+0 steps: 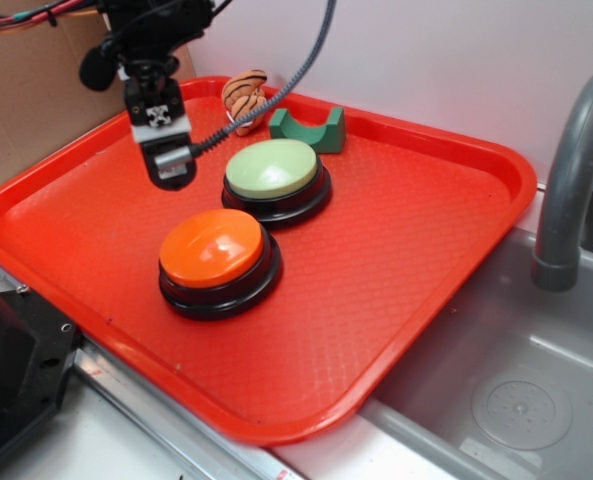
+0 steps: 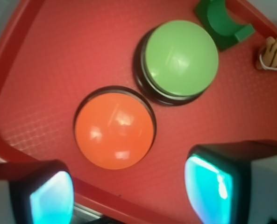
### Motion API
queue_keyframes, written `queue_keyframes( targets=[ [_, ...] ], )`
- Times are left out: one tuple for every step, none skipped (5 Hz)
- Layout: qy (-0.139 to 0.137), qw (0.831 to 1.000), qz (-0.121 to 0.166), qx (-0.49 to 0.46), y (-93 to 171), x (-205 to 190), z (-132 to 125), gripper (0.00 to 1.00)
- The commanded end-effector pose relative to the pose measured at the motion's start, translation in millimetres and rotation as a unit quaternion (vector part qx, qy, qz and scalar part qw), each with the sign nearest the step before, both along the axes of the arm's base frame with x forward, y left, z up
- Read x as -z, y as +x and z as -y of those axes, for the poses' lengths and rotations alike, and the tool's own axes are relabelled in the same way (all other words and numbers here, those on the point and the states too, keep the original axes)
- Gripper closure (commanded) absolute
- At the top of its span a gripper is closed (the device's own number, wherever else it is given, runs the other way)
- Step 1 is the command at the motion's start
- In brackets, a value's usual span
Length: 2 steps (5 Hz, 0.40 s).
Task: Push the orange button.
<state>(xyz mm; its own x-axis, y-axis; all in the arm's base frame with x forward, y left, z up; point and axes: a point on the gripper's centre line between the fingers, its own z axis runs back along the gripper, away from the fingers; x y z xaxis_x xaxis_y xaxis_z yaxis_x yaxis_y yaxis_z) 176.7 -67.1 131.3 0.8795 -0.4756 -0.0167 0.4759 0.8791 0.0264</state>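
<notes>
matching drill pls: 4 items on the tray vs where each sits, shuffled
Exterior view.
1. orange button
2. green button
3. green block
4. striped toy

A. tray's far edge, left of the block
B. nearest the tray's front rim
C. tray's far edge, right of the toy
D. mid-tray, behind the orange one

Pairs: 1-B, 2-D, 3-C, 4-A

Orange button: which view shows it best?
The wrist view: the orange button is seen from above, its whole dome unobstructed and large. The exterior view shows it at an angle, with its black base, on the red tray.
</notes>
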Motion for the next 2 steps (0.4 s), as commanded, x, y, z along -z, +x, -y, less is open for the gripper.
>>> queue_keyframes(
  targets=[
    [-0.010,1.000,0.024,-0.004,-5.0,-42.1,9.1,0.00],
    [-0.014,0.999,0.030,-0.003,-9.1,-48.8,6.8,0.00]
  ],
)
